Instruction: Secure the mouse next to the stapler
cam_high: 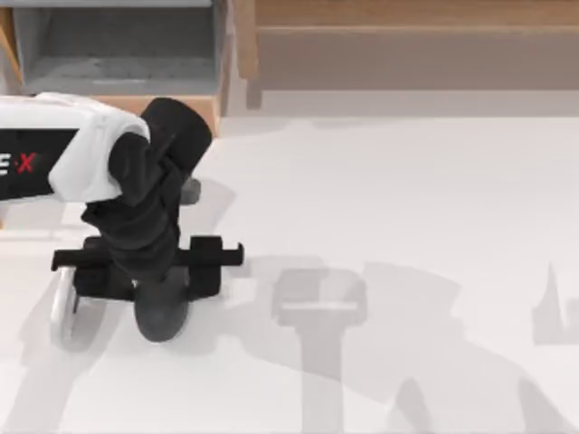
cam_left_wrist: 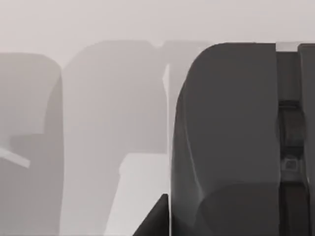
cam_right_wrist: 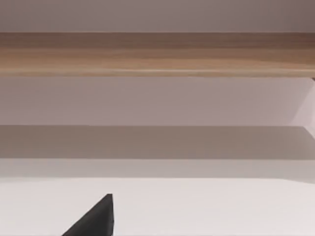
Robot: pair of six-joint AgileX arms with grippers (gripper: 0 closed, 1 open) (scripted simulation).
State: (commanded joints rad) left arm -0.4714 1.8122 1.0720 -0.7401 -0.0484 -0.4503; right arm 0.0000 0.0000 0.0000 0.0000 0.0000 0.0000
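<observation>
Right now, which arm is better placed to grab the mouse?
Left. The left gripper hangs over the left side of the table, right over the dark grey body of what looks like the mouse. The right arm's wrist view faces the wooden ledge instead.

Mouse (cam_high: 65,312) half under left claw (cam_high: 145,298)

— Up close? A big dark grey rounded body (cam_left_wrist: 231,137), edge upright, with black slotted parts (cam_left_wrist: 293,132) just beside it.
— Behind? Pale table surface (cam_left_wrist: 142,187), crossed by soft grey shadows (cam_left_wrist: 113,98); a small black tip (cam_left_wrist: 156,221) low down.
</observation>
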